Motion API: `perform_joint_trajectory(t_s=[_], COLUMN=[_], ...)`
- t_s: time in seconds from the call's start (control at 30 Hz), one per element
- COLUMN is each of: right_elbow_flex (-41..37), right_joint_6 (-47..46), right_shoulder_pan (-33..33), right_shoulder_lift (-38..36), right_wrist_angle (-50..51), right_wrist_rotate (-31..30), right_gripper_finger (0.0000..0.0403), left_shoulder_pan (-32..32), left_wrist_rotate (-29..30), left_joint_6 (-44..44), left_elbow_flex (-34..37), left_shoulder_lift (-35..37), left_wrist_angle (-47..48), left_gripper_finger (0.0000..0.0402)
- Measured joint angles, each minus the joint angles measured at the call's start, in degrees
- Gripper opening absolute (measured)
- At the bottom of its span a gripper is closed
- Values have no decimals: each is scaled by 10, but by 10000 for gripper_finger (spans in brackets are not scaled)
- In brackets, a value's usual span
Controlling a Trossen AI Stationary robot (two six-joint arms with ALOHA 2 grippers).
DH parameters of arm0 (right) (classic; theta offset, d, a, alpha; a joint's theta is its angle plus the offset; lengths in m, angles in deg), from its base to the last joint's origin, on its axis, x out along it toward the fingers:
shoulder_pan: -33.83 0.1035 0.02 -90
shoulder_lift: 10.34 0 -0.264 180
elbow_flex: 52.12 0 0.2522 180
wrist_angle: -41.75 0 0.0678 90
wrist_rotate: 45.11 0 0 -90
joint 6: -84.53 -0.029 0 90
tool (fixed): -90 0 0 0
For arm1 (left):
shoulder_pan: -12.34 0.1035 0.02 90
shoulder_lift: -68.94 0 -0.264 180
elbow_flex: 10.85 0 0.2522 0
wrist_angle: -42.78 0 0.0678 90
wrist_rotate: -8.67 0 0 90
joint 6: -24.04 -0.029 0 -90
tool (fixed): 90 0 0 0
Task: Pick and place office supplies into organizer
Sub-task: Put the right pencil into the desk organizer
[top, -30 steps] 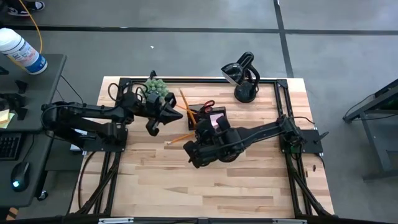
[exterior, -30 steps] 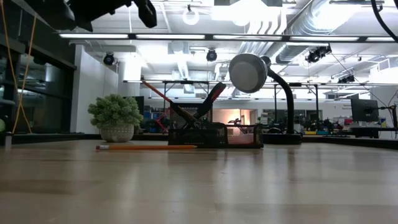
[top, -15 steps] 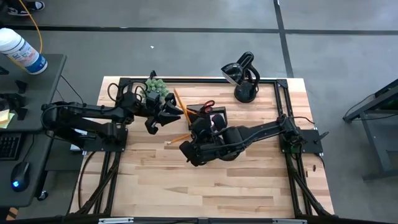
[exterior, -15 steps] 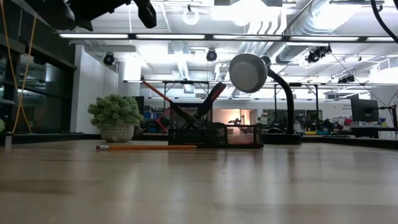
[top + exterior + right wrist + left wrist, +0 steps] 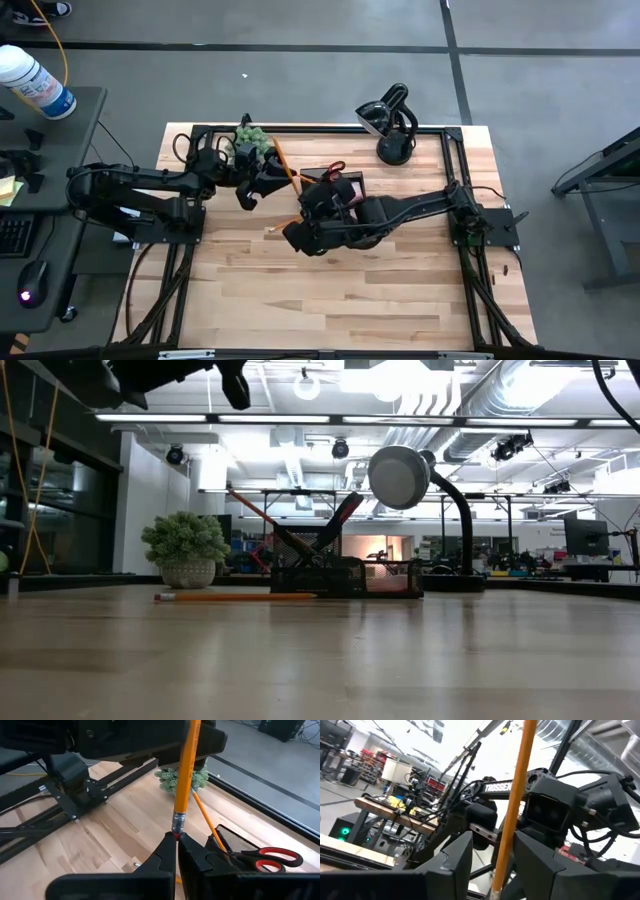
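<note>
- The left gripper [image 5: 262, 181], left of the organizer [image 5: 338, 186] beside the green plant [image 5: 252, 139], has its fingers parted around a pencil [image 5: 514, 805] without clamping it.
- The right gripper [image 5: 177, 840], just left of the organizer, pinches that pencil's eraser end.
- Red-handled scissors [image 5: 267, 858] rest in the organizer.

Yellow-orange pencil [image 5: 186, 765] with a silver ferrule and red eraser tip, between black gripper fingers [image 5: 165, 857]; scissors [image 5: 265, 858] with red handles in a black mesh organizer [image 5: 231, 840]; green plant [image 5: 172, 779]; pale wood table [image 5: 380, 290] with striped planks; black desk lamp [image 5: 392, 125]; second pencil [image 5: 235, 597] orange
</note>
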Motion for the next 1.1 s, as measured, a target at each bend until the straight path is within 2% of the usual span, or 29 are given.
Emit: perform_joint_trajectory(t_s=[0.47, 0.67, 0.93, 1.1], right_elbow_flex=[0, 0, -1, -1], right_joint_6=[0, 0, 0, 0], right_shoulder_pan=[-4, -4, -4, -4], right_shoulder_lift=[0, 0, 1, 1], right_wrist_angle=[0, 0, 0, 0], right_wrist_rotate=[14, 24, 29, 29], right_gripper_finger=[0, 0, 0, 0], left_shoulder_pan=[0, 0, 0, 0], left_wrist_rotate=[27, 40, 42, 45], left_joint_6=[27, 27, 29, 29], left_elbow_flex=[0, 0, 0, 0], left_shoulder_lift=[0, 0, 0, 0], left_wrist_angle=[-28, -28, -29, -28], left_gripper_finger=[111, 78, 11, 18])
